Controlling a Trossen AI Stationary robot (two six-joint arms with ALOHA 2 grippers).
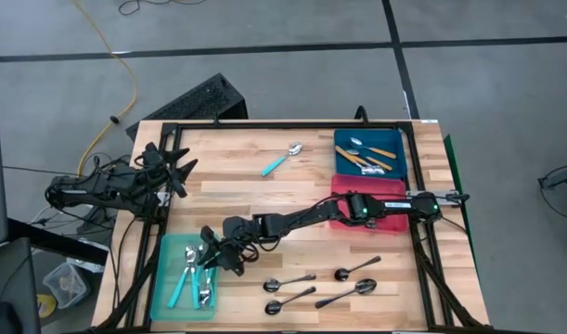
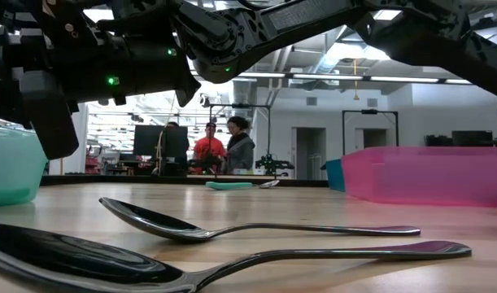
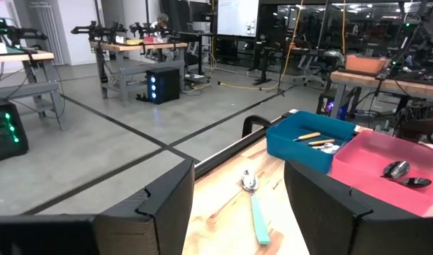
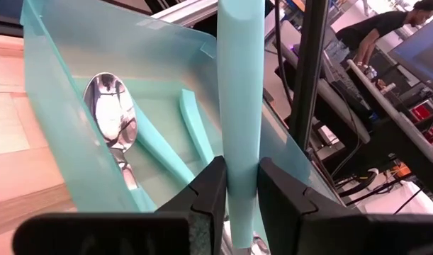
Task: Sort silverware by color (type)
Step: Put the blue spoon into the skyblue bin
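A teal-handled plastic spoon (image 4: 241, 92) stands pinched between the right gripper (image 4: 241, 195) fingers — jaws narrowed onto its handle — over the translucent teal plastic bin (image 1: 162, 278) at the table's near left corner, where other teal-handled spoons (image 1: 192, 274) lie. The left gripper (image 3: 237, 212) waits at the far left edge, jaws wide, holding nothing.

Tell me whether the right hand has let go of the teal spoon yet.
Not yet. In the right wrist view the right hand is shut on the teal spoon's handle, fingers pressed against both sides, above the teal bin.
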